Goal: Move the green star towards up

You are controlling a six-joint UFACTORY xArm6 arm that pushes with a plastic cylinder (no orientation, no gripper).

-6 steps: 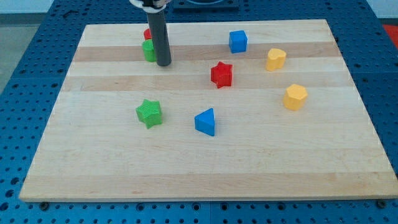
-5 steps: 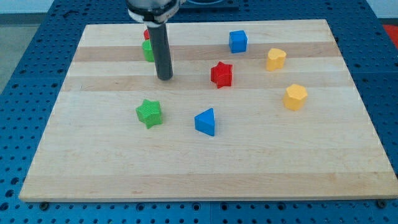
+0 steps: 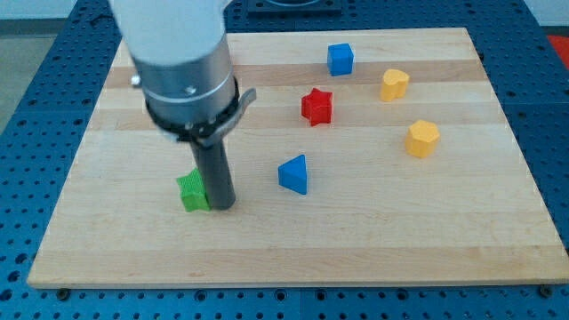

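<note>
Six blocks show on the wooden board (image 3: 498, 240), which sits on a blue pegboard bench (image 3: 27, 107). Counted: one green star (image 3: 191, 190), one red star (image 3: 316, 106), one blue cube (image 3: 340, 59), one blue triangle (image 3: 294, 173), and two yellow blocks, one upper (image 3: 395, 84) and one lower (image 3: 423, 139), whose shapes are hard to tell.

Green star lies in the lower left part of the board, well clear of the left and bottom edges. Bare wood lies to its left and below it. Above it, toward the view's top, the arm's large grey body (image 3: 182, 62) covers the board, so what lies there cannot be seen.

My tip (image 3: 220, 206) is down on the board, touching or just beside the star's right side. The rod hides part of the star, so its points and any long axis cannot be made out.

No claw is fitted; the arm ends in the plain dark rod.

Blue triangle is near the rod on the right; the others are well apart.
</note>
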